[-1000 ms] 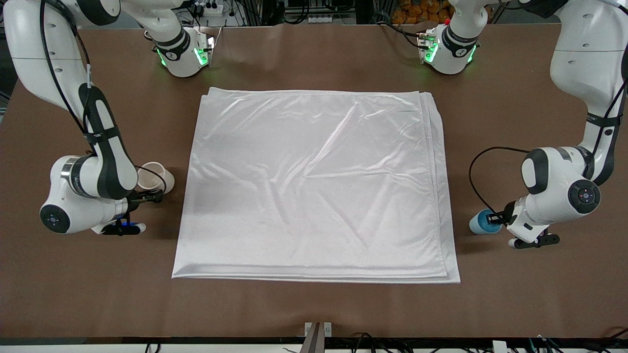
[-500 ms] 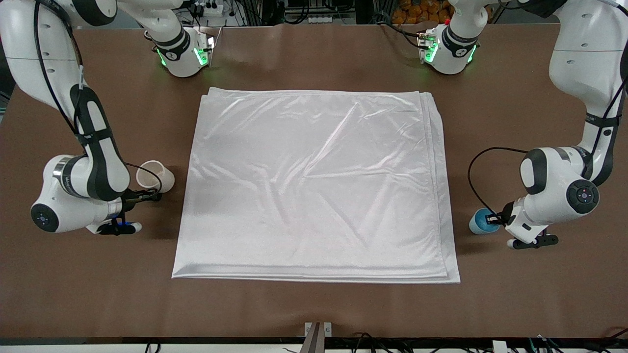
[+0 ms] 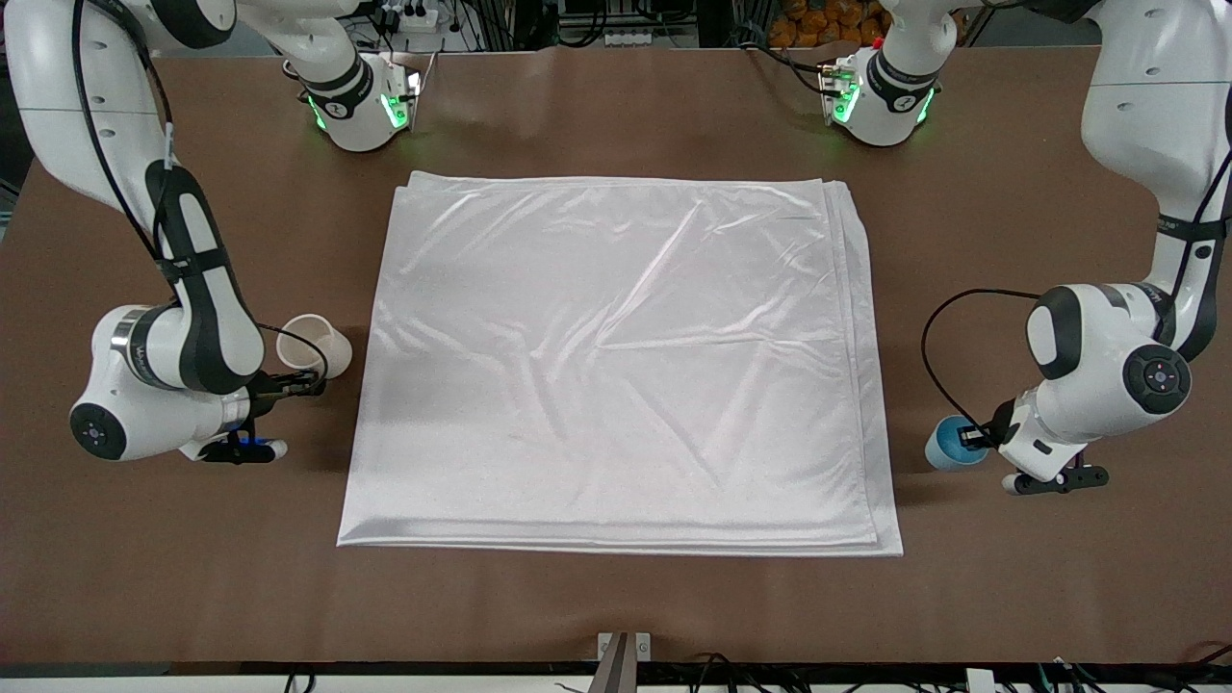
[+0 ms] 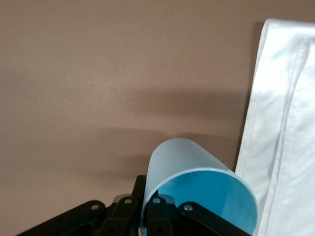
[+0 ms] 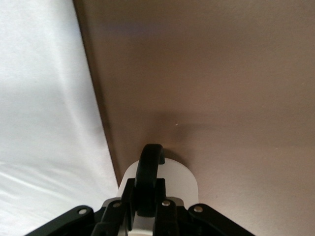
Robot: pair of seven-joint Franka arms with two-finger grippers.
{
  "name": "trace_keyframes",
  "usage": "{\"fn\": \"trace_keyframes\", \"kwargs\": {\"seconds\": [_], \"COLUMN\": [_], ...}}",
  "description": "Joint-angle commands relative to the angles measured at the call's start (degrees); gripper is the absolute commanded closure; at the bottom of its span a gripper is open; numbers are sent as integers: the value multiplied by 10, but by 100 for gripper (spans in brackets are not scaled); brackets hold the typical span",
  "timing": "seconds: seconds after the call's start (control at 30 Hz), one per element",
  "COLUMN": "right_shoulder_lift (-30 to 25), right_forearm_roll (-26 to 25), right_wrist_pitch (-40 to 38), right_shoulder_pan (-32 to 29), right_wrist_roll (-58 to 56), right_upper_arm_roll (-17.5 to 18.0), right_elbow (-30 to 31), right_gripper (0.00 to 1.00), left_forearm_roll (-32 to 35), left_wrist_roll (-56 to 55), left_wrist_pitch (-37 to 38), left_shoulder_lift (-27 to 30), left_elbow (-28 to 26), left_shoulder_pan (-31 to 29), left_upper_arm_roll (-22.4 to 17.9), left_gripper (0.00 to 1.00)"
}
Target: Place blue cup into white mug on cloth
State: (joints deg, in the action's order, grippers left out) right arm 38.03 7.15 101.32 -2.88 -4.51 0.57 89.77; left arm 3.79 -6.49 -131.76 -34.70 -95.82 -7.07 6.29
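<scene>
The white cloth lies flat in the middle of the table. My left gripper is shut on the rim of the blue cup, one finger inside and one outside. It holds the cup tilted, low over the bare table beside the cloth's edge. In the left wrist view the blue cup sits in the left gripper, next to the cloth. My right gripper is shut on the white mug, which is tilted, low beside the cloth's other edge.
The brown table is bare around the cloth. The two arm bases with green lights stand along the edge farthest from the front camera. Cables hang at the table's edge nearest the front camera.
The right arm shifted away from the cloth and then back, and the mug now sits slightly closer to it. The left gripper moved the blue cup slightly, lower in the front view.
</scene>
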Motion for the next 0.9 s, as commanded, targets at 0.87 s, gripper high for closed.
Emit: {"fn": "trace_keyframes", "kwargs": {"seconds": [0.87], "right_shoulder_lift": [-32], "right_forearm_roll": [81], "right_wrist_pitch": [-38], "right_shoulder_pan": [95], "right_wrist_roll": [385], "right_upper_arm_roll": [62], "right_elbow": [-23], "right_gripper": [100], "left_forearm_roll": [15], "left_wrist_roll": [-47], "left_wrist_pitch": [98], "left_shoulder_lift": [137], "left_elbow": [-3], "left_shoulder_pan": [23], "left_upper_arm_roll": [84], "left_gripper": [100]}}
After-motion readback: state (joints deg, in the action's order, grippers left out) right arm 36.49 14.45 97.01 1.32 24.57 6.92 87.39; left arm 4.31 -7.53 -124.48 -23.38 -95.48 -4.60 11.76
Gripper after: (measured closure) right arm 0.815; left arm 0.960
